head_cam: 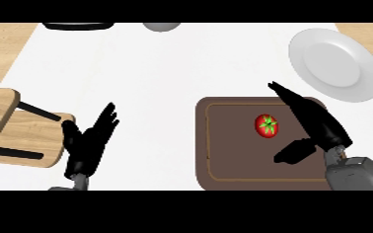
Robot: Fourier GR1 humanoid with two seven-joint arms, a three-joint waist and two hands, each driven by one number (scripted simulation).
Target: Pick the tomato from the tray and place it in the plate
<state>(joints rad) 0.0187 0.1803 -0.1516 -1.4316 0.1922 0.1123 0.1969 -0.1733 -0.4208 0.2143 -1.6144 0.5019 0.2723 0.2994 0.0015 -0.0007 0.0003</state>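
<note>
So in the head view, your tomato (267,126) is sitting in the upper half of the brown tray (218,143), lower right of the frame, green stem facing up, nothing touching it. Your right hand (313,121) is just to the right of it, fingers stretched out straight toward the upper left and thumb sticking out below, so it's spread and holding nothing; that looks to me like a setup to close around the tomato from the side, since the tomato lies in the gap between thumb and fingers. The white plate (331,61) is in the upper right, just beyond the tray's far corner, so you've got a short carry once you grab. Your left hand (89,140) is parked at the lower left with relaxed fingers up, resting next to a wooden board (29,133) at the left edge, out of the way. At the top edge there's a grey round thing (162,26) and a dark object (78,25), both cut off, can't tell what they are.
</note>
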